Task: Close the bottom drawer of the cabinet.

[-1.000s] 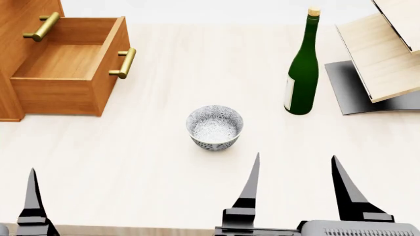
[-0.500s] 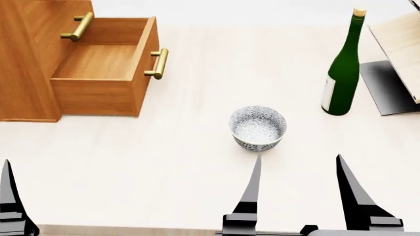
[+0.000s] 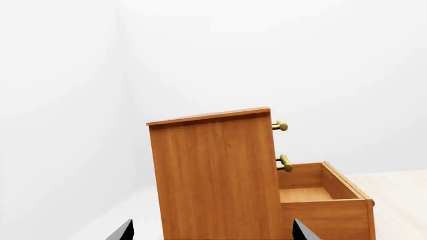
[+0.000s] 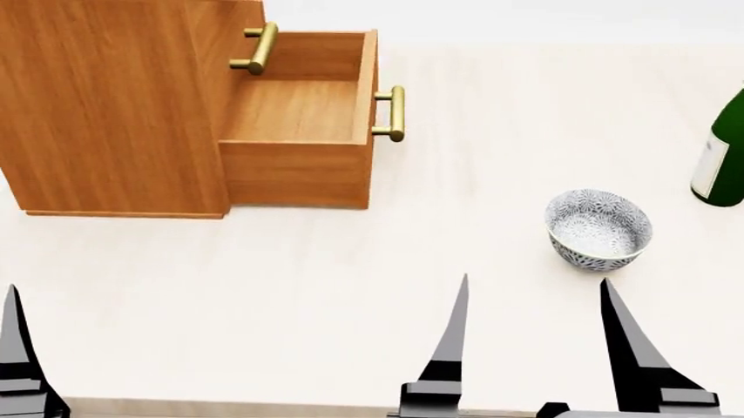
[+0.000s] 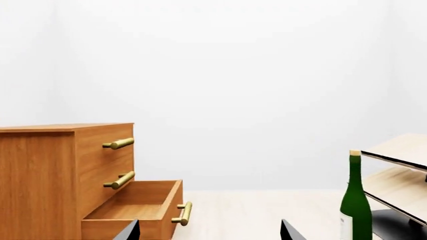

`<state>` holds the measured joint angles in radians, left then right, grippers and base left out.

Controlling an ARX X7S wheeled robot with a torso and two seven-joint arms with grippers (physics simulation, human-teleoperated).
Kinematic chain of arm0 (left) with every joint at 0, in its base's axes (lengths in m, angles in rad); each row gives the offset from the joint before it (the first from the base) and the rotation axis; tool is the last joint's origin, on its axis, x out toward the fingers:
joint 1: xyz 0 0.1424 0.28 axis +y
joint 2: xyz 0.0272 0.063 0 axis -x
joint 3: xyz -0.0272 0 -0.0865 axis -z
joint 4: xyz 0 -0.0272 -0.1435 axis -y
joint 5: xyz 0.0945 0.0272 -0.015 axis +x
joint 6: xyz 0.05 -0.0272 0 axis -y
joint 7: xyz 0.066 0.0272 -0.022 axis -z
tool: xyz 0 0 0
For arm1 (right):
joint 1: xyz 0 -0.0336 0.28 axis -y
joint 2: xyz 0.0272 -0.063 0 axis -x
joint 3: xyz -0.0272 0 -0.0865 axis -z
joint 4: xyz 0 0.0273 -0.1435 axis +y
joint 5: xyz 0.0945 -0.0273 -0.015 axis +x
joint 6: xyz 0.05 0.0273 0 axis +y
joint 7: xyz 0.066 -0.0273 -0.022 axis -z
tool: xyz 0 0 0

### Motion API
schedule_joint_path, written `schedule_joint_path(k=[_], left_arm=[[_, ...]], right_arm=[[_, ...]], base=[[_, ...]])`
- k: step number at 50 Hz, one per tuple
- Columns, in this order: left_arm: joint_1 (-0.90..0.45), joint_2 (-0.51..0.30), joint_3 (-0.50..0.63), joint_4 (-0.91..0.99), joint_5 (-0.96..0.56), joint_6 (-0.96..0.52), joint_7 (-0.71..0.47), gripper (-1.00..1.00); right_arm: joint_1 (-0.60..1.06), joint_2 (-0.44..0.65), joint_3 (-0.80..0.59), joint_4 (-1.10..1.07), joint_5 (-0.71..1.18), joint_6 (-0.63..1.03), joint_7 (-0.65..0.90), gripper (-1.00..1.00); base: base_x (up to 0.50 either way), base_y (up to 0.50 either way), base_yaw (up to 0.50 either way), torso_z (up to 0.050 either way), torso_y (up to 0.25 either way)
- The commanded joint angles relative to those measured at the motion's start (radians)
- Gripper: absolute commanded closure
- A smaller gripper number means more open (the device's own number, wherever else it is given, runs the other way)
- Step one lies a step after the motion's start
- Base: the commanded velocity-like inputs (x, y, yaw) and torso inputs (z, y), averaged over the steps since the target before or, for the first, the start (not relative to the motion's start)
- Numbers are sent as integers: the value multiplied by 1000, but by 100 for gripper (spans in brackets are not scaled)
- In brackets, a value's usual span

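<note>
The cabinet stands at the far left of the table in the head view. Its bottom drawer is pulled out to the right, with a brass bar handle on its front. The cabinet and open drawer also show in the left wrist view, and the cabinet and drawer in the right wrist view. My right gripper is open and empty at the near edge, well short of the drawer. Of my left gripper only one finger shows in the head view; its tips stand wide apart in the left wrist view.
A patterned bowl sits right of the drawer. A green wine bottle stands at the right edge, also in the right wrist view. A pale slanted rack stands beyond it.
The head view has swung left: cabinet, drawer, bowl and bottle all shifted right in frame, and the rack left the view. The drawer stays open. The grippers keep their poses.
</note>
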<state>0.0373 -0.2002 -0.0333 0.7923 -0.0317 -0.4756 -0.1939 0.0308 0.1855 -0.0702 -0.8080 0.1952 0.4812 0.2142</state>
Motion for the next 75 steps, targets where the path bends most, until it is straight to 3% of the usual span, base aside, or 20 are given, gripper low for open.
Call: schedule_joint_path(k=[1,32,42,52,75], left_arm=[[6,-7,10,-7,5,10,-11,-100],[7,-40,43,-14,-18,8,-19,-100],[6,-54,61,-22,-28,2,-8,-100],[2,-60,75,-28,-22,5,-16,-100],[20,-73,90,-38,-25,23,-29,-100]], right_arm=[[-3,8,3,4,10,-7,8,-100],[-3,19,23,0,50,-1,40,-100],[19,15,22,21,0,34,110,-100],[13,21,48,8,100,29,65,-100],[40,36,50,-9,131,87,91,-100]], base=[[0,500,0,0,0],[0,500,0,0,0],[0,12,0,0,0],[4,0,0,0,0],[496,55,0,0,0]])
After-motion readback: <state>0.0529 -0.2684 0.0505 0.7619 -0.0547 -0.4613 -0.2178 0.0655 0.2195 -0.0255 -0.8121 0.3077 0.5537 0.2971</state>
